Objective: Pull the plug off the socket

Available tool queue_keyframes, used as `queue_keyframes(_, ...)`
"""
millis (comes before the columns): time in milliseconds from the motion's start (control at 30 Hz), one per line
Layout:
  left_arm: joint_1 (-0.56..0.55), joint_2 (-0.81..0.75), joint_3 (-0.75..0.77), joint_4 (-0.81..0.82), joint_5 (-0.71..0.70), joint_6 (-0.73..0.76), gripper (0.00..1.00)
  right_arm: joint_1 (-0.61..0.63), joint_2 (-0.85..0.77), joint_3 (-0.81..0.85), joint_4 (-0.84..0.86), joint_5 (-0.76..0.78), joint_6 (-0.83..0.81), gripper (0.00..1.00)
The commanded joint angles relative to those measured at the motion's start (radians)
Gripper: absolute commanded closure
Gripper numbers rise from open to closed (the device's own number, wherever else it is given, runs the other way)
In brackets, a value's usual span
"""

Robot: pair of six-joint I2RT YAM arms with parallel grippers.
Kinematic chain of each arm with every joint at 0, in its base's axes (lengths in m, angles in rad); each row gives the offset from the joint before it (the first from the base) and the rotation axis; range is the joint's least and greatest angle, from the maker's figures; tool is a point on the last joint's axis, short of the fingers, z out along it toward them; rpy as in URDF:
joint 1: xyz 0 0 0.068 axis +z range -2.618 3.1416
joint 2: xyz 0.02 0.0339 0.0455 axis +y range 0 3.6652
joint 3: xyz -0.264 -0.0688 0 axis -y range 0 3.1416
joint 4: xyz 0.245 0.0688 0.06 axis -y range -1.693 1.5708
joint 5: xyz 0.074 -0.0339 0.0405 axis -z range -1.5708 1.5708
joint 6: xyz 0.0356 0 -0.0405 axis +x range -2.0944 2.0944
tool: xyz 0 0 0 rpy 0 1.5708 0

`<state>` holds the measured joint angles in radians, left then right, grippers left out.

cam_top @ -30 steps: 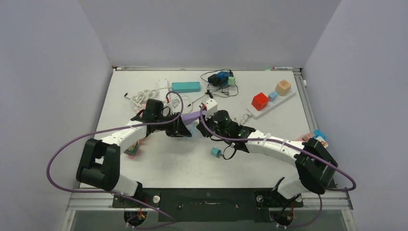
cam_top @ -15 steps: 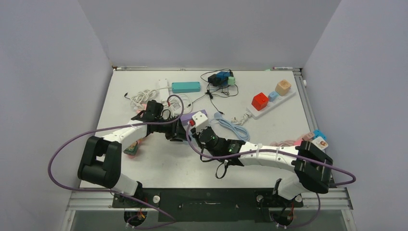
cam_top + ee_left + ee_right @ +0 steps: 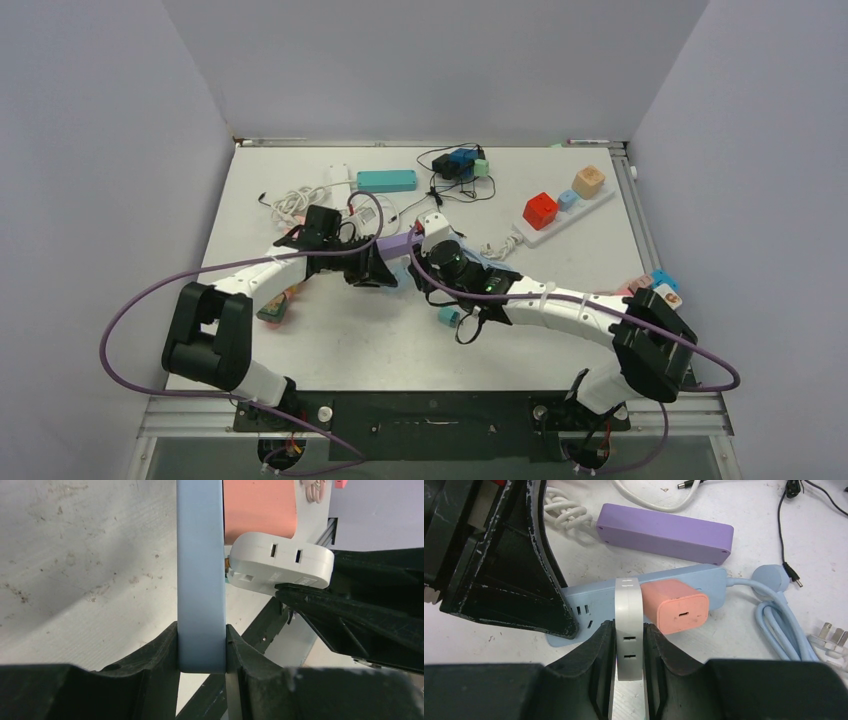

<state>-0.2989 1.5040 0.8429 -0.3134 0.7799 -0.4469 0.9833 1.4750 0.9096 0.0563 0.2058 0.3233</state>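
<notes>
- The left arm (image 3: 262, 274) stretches low from its base toward 2 o'clock, wrist close above the surface (image 3: 340, 345).
- The left fingers (image 3: 162, 647) pinch the socket (image 3: 200, 555) across its narrow sides, near one end.
- The socket sits mid-surface between both wrists. The lilac strip (image 3: 664, 532) is just beside it at 12 o'clock, and its cord (image 3: 776, 625) is coiled at 3 o'clock.
- The right arm (image 3: 560, 303) reaches toward 10 o'clock.
- The right fingers (image 3: 599, 642) clamp the flat white plug (image 3: 628, 625), with a pink charger (image 3: 681, 609) just beside it at 3 o'clock.
- A sliver of brass shows between plug and socket, so the plug seems partly drawn out.
</notes>
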Motion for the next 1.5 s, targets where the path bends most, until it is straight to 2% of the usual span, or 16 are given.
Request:
queue_keyframes(0, -0.012, -0.013, 0.026, -0.048, -0.165, 0.074, 1.00, -0.097, -0.056, 0.058, -0.034, 0.025, 0.033, 0.95)
queue_keyframes(233, -0.016, -0.006, 0.032, -0.062, -0.172, 0.079, 1.00, -0.099, -0.060, 0.060, -0.031, 0.008, 0.023, 0.95)
queue_keyframes(600, 0.003, 0.006, 0.032, -0.058, -0.167, 0.060, 1.00, 0.053, -0.047, 0.044, -0.013, 0.138, 0.057, 0.95)
queue_keyframes(900, 0.008, 0.001, 0.034, -0.061, -0.181, 0.062, 1.00, 0.055, -0.065, 0.071, -0.051, 0.121, 0.049, 0.95)
queue_keyframes(1167, 0.037, -0.025, 0.033, -0.059, -0.186, 0.057, 1.00, 0.008, -0.166, -0.021, -0.172, -0.015, 0.105, 0.95)
queue_keyframes(1467, 0.036, -0.035, 0.032, -0.060, -0.181, 0.057, 1.00, 0.003, -0.261, -0.150, -0.219, -0.253, 0.191, 0.95)
